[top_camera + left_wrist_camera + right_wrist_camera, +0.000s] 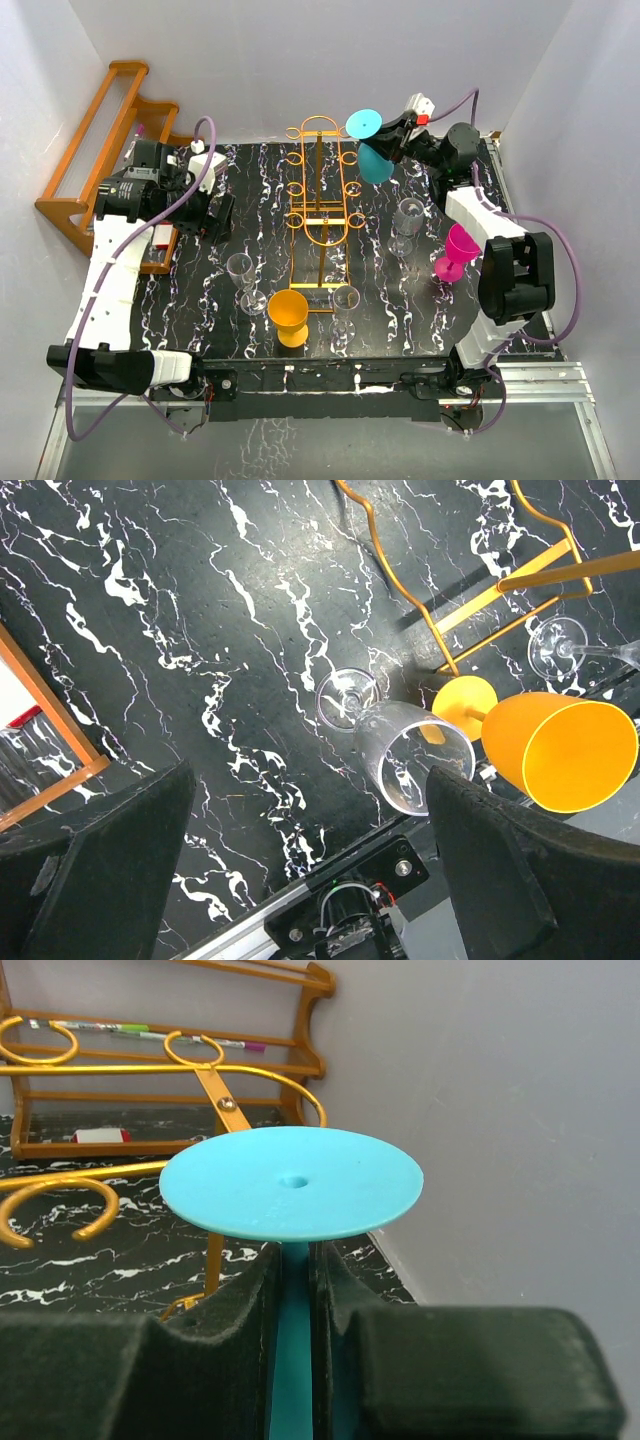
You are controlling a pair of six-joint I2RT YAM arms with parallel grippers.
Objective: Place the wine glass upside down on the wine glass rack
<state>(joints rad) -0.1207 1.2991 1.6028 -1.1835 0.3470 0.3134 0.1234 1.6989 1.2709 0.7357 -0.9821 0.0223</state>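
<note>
A: Where's the teal wine glass [375, 162]?
B: Inverted, foot up, its stem pinched in the right gripper [393, 140], just beside the wine glass rack [320, 190] toward the far edge of the bench [258, 190].
A: And the left gripper [214, 212]?
B: Jaws spread, holding nothing, near the left edge.
</note>
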